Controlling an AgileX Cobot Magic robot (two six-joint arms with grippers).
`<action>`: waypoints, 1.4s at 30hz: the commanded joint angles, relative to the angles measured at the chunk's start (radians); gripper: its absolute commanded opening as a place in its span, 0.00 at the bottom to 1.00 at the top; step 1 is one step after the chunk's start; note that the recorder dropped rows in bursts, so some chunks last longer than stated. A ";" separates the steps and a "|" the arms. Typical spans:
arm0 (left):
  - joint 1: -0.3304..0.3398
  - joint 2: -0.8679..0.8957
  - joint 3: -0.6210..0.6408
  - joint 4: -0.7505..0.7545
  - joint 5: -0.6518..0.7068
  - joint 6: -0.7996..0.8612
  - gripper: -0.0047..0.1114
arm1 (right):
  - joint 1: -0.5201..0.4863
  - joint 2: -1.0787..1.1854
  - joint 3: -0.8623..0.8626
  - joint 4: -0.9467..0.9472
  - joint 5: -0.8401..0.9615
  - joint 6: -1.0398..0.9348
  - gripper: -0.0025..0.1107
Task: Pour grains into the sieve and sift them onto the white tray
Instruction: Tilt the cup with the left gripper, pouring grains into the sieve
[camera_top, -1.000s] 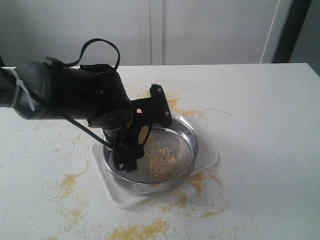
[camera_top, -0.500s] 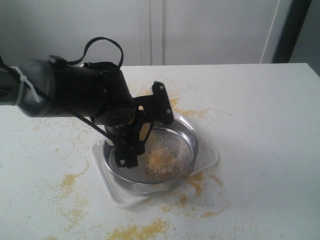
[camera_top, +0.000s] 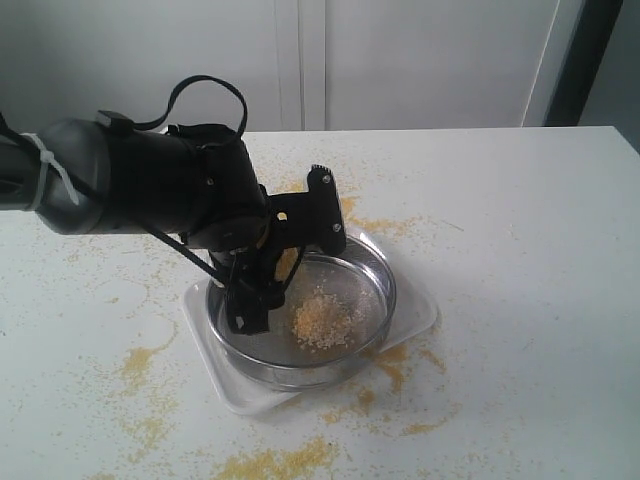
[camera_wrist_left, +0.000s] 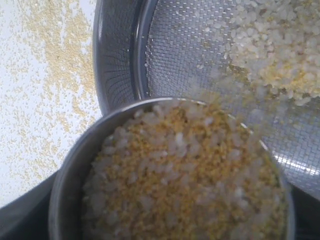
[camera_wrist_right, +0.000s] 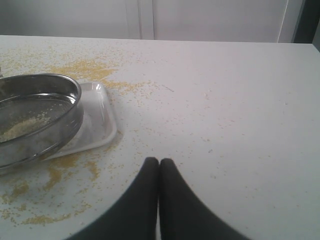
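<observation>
Exterior: left end effector (camera_top: 285, 262) over wide round steel mesh sieve (camera_top: 378, 268), sitting on flat white rectangular tray (camera_top: 420, 312); yellow-and-pale grains (camera_top: 322, 318) heaped on mesh.
Left wrist: it clamps small steel cup (camera_wrist_left: 70, 165), grain-filled, above sieve.
Right wrist: right end effector (camera_wrist_right: 159, 172) pressed together over white table (camera_wrist_right: 240, 100).

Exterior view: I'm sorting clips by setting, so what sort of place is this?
Likely a robot test bench rather than a kitchen: a bare white table, plain white panels behind it, and a black robot arm working over a sieve on a white tray.
</observation>
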 joint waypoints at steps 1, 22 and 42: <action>-0.004 -0.009 -0.007 0.038 0.007 0.000 0.04 | -0.005 -0.006 0.006 0.004 -0.006 0.001 0.02; -0.004 -0.009 -0.007 0.040 0.003 0.086 0.04 | -0.005 -0.006 0.006 0.004 -0.006 0.001 0.02; -0.004 -0.006 -0.007 0.109 -0.012 0.157 0.04 | -0.005 -0.006 0.006 0.004 -0.006 0.001 0.02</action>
